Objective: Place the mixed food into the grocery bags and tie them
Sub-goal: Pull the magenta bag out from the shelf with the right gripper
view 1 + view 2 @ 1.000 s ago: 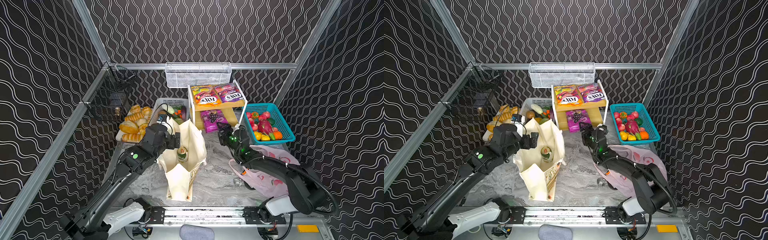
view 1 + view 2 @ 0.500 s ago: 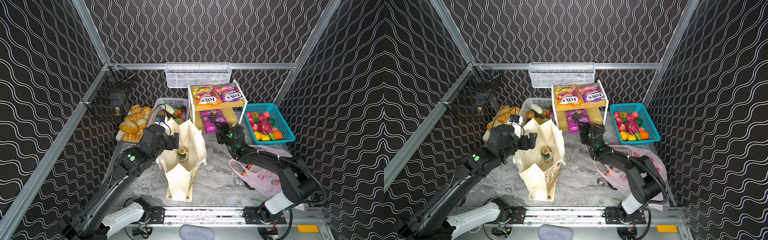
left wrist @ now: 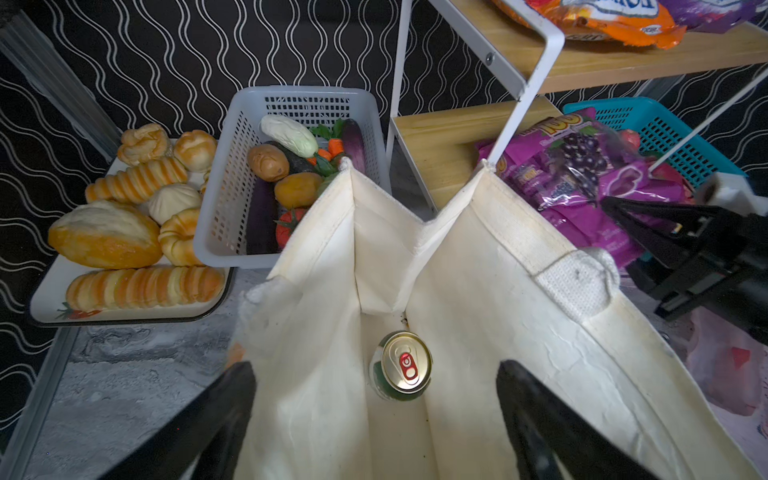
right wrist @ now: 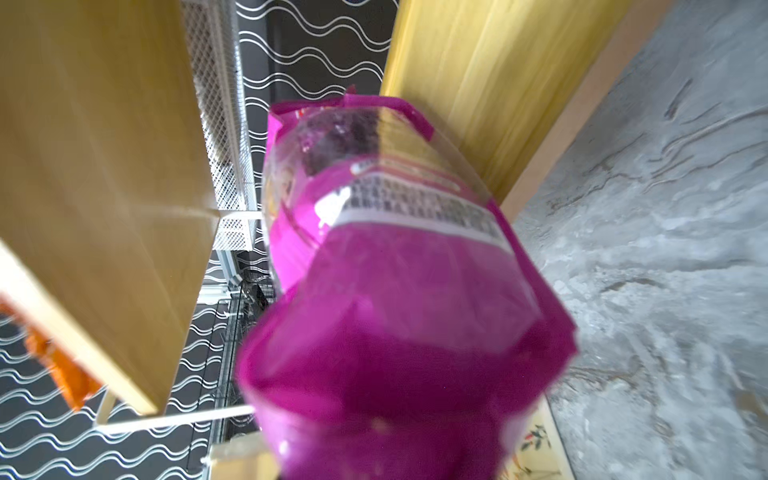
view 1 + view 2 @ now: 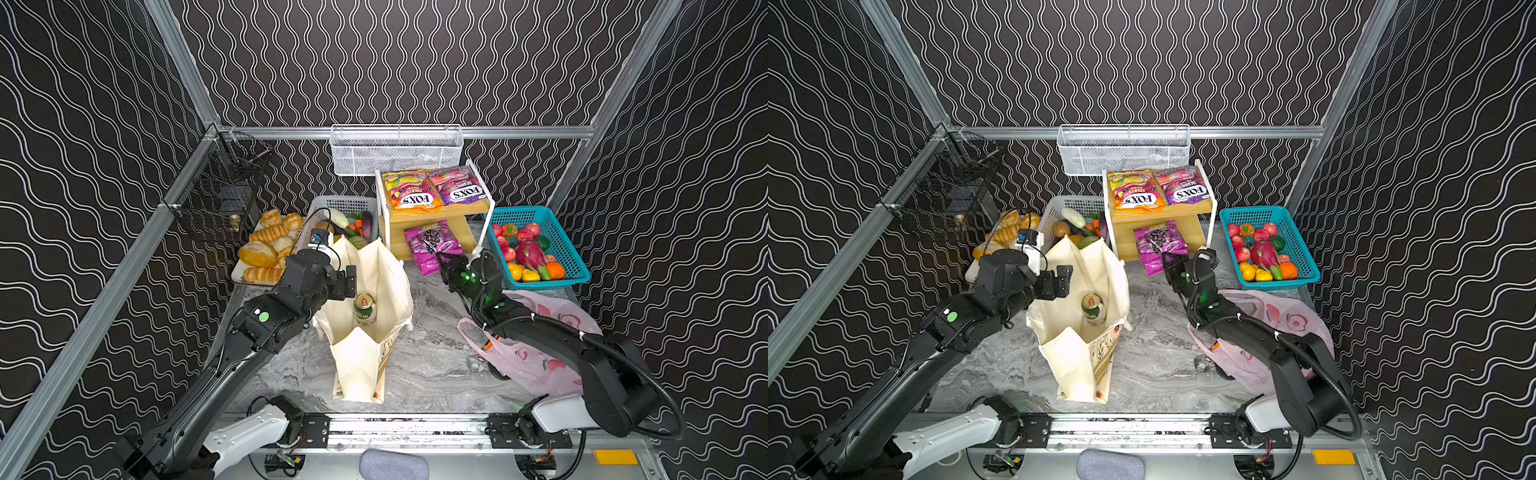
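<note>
The cream canvas tote stands open mid-table with a small green-labelled can upright inside. My left gripper hangs open over the tote's left rim; in the left wrist view its fingers straddle the can. My right gripper is shut on the near edge of the magenta pouch under the wooden shelf. The pouch fills the right wrist view and hides the jaws. The pink plastic carrier lies crumpled under the right arm.
FOX'S candy bags lie on the wooden shelf. A teal basket of toy fruit stands right of it. A white basket of vegetables and a bread tray stand behind the tote. Wire baskets hang on the walls.
My right gripper stayed at the magenta pouch and closed on its edge. The left arm stayed over the tote.
</note>
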Controlling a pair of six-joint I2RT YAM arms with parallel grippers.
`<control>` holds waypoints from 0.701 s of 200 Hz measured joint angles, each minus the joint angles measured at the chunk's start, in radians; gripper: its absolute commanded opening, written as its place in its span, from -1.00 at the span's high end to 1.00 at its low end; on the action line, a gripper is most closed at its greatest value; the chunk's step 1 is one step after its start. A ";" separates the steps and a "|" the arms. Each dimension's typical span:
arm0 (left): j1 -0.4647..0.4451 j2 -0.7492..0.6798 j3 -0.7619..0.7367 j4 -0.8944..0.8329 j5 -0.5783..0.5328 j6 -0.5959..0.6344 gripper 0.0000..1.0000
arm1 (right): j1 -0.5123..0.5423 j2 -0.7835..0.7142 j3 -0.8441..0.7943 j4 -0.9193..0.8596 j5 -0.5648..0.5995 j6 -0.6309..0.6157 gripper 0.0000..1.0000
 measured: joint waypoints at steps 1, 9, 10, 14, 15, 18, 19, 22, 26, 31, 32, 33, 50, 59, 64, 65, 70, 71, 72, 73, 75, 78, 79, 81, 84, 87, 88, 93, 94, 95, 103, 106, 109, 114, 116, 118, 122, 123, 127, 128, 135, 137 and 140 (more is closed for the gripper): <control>0.000 0.000 0.000 -0.001 -0.002 0.000 -0.90 | 0.000 -0.005 0.000 -0.003 0.000 -0.005 0.68; 0.000 -0.002 0.007 -0.010 -0.017 0.003 -0.92 | 0.000 -0.033 0.000 -0.029 -0.001 -0.040 0.71; 0.000 -0.002 0.008 -0.011 -0.020 0.003 -0.92 | 0.000 -0.036 0.000 -0.032 -0.001 -0.043 0.71; 0.000 -0.003 0.011 -0.018 -0.028 0.005 -0.92 | 0.000 -0.053 -0.001 -0.047 -0.001 -0.063 0.74; 0.000 -0.003 0.011 -0.019 -0.030 0.006 -0.93 | 0.000 -0.056 -0.001 -0.050 -0.001 -0.066 0.74; 0.000 -0.004 0.013 -0.023 -0.035 0.007 -0.93 | 0.000 -0.070 -0.002 -0.061 -0.001 -0.082 0.75; 0.000 -0.004 0.013 -0.024 -0.037 0.008 -0.93 | 0.000 -0.073 -0.002 -0.064 -0.001 -0.086 0.76; 0.000 -0.006 0.015 -0.027 -0.043 0.009 -0.94 | 0.000 -0.087 -0.002 -0.077 -0.001 -0.104 0.77; 0.000 -0.007 0.017 -0.032 -0.049 0.012 -0.94 | 0.000 -0.101 -0.002 -0.089 -0.001 -0.121 0.77; 0.000 -0.008 0.020 -0.038 -0.060 0.019 -0.94 | 0.000 -0.123 -0.002 -0.109 -0.001 -0.148 0.79; 0.000 -0.008 0.021 -0.040 -0.062 0.019 -0.94 | 0.000 -0.129 -0.003 -0.115 -0.002 -0.157 0.79; 0.000 -0.009 0.021 -0.041 -0.063 0.019 -0.94 | 0.000 -0.132 -0.003 -0.117 -0.002 -0.162 0.80; 0.000 -0.005 0.037 -0.064 -0.093 0.022 -0.97 | 0.000 -0.213 -0.004 -0.189 -0.022 -0.262 0.84; 0.002 0.000 0.046 -0.078 -0.117 0.023 -0.97 | 0.000 -0.259 -0.003 -0.229 -0.037 -0.317 0.88; 0.004 0.003 0.050 -0.086 -0.134 0.025 -0.97 | 0.000 -0.283 -0.002 -0.250 -0.048 -0.346 0.89; 0.005 0.003 0.050 -0.087 -0.136 0.025 -0.97 | 0.000 -0.291 -0.002 -0.257 -0.051 -0.354 0.89; 0.011 0.005 0.051 -0.095 -0.151 0.025 -0.97 | 0.000 -0.315 0.002 -0.281 -0.063 -0.381 0.90; 0.013 0.006 0.051 -0.096 -0.152 0.025 -0.97 | 0.000 -0.319 0.002 -0.284 -0.065 -0.385 0.90; 0.014 0.006 0.051 -0.097 -0.153 0.025 -0.97 | 0.000 -0.325 0.003 -0.290 -0.069 -0.393 0.90; 0.017 0.006 0.051 -0.099 -0.155 0.026 -0.97 | 0.000 -0.328 0.003 -0.293 -0.070 -0.396 0.90; 0.020 0.006 0.051 -0.100 -0.158 0.026 -0.97 | 0.000 -0.337 0.005 -0.301 -0.076 -0.407 0.90; 0.033 0.007 0.051 -0.105 -0.161 0.026 -0.97 | 0.000 -0.349 0.008 -0.313 -0.083 -0.422 0.91; 0.036 0.007 0.051 -0.106 -0.161 0.026 -0.97 | 0.000 -0.355 0.009 -0.320 -0.086 -0.429 0.91; 0.045 0.008 0.051 -0.109 -0.162 0.026 -0.97 | 0.000 -0.363 0.012 -0.331 -0.091 -0.439 0.91; 0.058 0.008 0.051 -0.113 -0.163 0.026 -0.97 | 0.000 -0.375 0.017 -0.346 -0.100 -0.453 0.92; 0.073 0.008 0.051 -0.116 -0.159 0.026 -0.97 | 0.000 -0.388 0.024 -0.367 -0.110 -0.472 0.92; 0.080 0.009 0.052 -0.117 -0.158 0.026 -0.97 | 0.000 -0.391 0.026 -0.372 -0.111 -0.475 0.92; 0.113 0.010 0.053 -0.124 -0.149 0.026 -0.97 | 0.000 -0.409 0.043 -0.407 -0.126 -0.503 0.92; 0.117 0.010 0.053 -0.125 -0.147 0.026 -0.97 | 0.000 -0.411 0.046 -0.412 -0.129 -0.507 0.92; 0.122 0.010 0.053 -0.126 -0.145 0.026 -0.97 | 0.000 -0.414 0.048 -0.416 -0.131 -0.510 0.92; 0.180 0.012 0.056 -0.135 -0.111 0.026 -0.97 | 0.000 -0.437 0.085 -0.473 -0.157 -0.555 0.92; 0.200 0.013 0.057 -0.136 -0.099 0.026 -0.97 | 0.000 -0.444 0.099 -0.494 -0.166 -0.571 0.92; 0.217 0.013 0.058 -0.138 -0.087 0.025 -0.97 | 0.000 -0.449 0.114 -0.513 -0.175 -0.585 0.93; 0.244 0.014 0.058 -0.142 -0.069 0.024 -0.97 | 0.000 -0.459 0.141 -0.548 -0.193 -0.608 0.94; 0.254 0.015 0.058 -0.143 -0.058 0.024 -0.97 | -0.001 -0.462 0.153 -0.561 -0.201 -0.617 0.95; 0.261 0.015 0.058 -0.144 -0.050 0.024 -0.97 | -0.001 -0.466 0.165 -0.574 -0.209 -0.624 0.95; 0.276 0.016 0.058 -0.147 -0.029 0.021 -0.97 | -0.001 -0.472 0.189 -0.599 -0.225 -0.642 0.96; 0.281 0.016 0.058 -0.148 -0.020 0.021 -0.97 | -0.001 -0.474 0.193 -0.603 -0.228 -0.644 0.97; 0.293 0.017 0.058 -0.149 0.004 0.019 -0.97 | -0.001 -0.480 0.214 -0.624 -0.244 -0.658 0.98; 0.295 0.018 0.058 -0.150 0.009 0.019 -0.97 | -0.001 -0.481 0.218 -0.627 -0.246 -0.660 0.98; 0.314 0.020 0.056 -0.150 0.062 0.017 -0.97 | -0.001 -0.490 0.254 -0.655 -0.277 -0.677 0.98; 0.320 0.021 0.056 -0.150 0.078 0.016 -0.97 | -0.001 -0.492 0.265 -0.663 -0.288 -0.684 0.98; 0.326 0.023 0.054 -0.150 0.098 0.014 -0.96 | -0.001 -0.493 0.280 -0.676 -0.304 -0.692 0.98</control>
